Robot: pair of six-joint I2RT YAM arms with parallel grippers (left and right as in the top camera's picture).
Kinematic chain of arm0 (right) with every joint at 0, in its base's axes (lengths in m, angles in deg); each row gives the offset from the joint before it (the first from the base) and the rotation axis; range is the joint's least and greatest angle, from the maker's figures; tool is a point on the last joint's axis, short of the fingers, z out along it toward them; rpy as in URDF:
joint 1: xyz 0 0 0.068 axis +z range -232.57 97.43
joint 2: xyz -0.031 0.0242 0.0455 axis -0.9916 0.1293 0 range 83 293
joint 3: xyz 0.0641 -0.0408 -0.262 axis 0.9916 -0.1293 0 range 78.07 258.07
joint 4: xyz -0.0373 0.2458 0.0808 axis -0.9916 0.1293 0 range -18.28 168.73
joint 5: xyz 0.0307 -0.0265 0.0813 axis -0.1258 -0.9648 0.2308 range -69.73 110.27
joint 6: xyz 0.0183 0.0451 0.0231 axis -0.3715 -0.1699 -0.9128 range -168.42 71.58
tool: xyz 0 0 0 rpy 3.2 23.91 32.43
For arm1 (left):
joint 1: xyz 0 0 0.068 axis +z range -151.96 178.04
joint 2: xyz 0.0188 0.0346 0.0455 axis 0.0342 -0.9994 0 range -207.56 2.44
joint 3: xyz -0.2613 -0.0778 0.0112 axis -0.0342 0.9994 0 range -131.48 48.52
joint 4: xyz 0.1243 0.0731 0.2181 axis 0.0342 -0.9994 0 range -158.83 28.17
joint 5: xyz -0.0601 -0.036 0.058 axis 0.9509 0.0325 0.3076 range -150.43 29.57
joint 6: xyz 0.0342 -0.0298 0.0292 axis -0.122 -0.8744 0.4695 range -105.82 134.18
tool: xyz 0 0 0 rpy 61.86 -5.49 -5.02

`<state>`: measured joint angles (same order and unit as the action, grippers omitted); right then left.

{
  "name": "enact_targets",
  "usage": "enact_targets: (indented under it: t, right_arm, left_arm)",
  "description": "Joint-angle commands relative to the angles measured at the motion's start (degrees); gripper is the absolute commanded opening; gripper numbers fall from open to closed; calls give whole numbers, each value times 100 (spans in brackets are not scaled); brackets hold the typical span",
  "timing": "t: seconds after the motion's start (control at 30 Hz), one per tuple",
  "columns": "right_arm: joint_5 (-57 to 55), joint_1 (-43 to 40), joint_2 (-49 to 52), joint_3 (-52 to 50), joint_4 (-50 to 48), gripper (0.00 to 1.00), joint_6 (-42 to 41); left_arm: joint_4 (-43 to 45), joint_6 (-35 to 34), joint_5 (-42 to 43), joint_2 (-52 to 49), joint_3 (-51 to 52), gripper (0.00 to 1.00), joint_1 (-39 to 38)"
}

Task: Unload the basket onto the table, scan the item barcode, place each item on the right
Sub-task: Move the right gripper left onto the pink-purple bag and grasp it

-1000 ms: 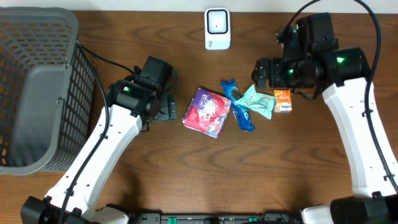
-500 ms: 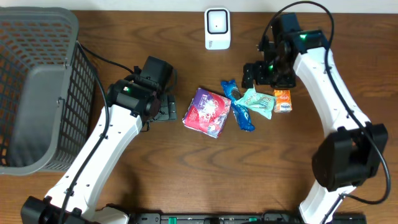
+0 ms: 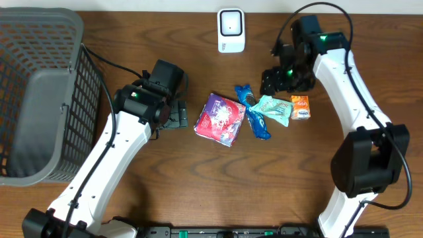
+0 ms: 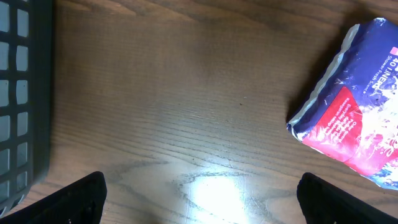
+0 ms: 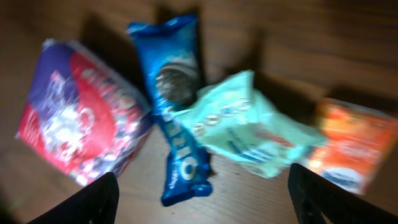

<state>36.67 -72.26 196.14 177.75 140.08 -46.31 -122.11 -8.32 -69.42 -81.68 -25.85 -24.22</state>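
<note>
Purple pack (image 4: 351, 134) half off-frame

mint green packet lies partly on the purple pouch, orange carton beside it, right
No: the mint green packet lies partly on the blue cookie packet, not the purple pouch, orange carton beside it. The right wrist view shows it.

Right gripper (image 5: 202, 202): fingers spread wide, holding nothing.
Blue cookie packet (image 5: 177, 93): ahead of the gap between the fingers.
Mint packet (image 5: 249, 127): overlapping the blue packet's side.
Orange packet (image 5: 351, 146): ahead of one fingertip.
Purple-red pack (image 5: 74, 130): ahead of the other fingertip.
Sharpness: blurred.
</note>
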Motion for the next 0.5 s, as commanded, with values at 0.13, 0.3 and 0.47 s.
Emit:
enact_targets:
  t: [0.13, 0.3, 0.47]
  right_arm:
    - [1351, 560, 79, -243, -103, 79, 227]
    - [758, 931, 90, -297, -354, 77, -1049]
    - [295, 1255, 122, -649, -323, 81, -1502]
  left_arm:
    - [-33, -33, -68, -15, -11, 98, -20]
    - [-33, -33, -70, -15, -11, 98, -20]
    - [-33, -33, -70, -15, -11, 98, -20]
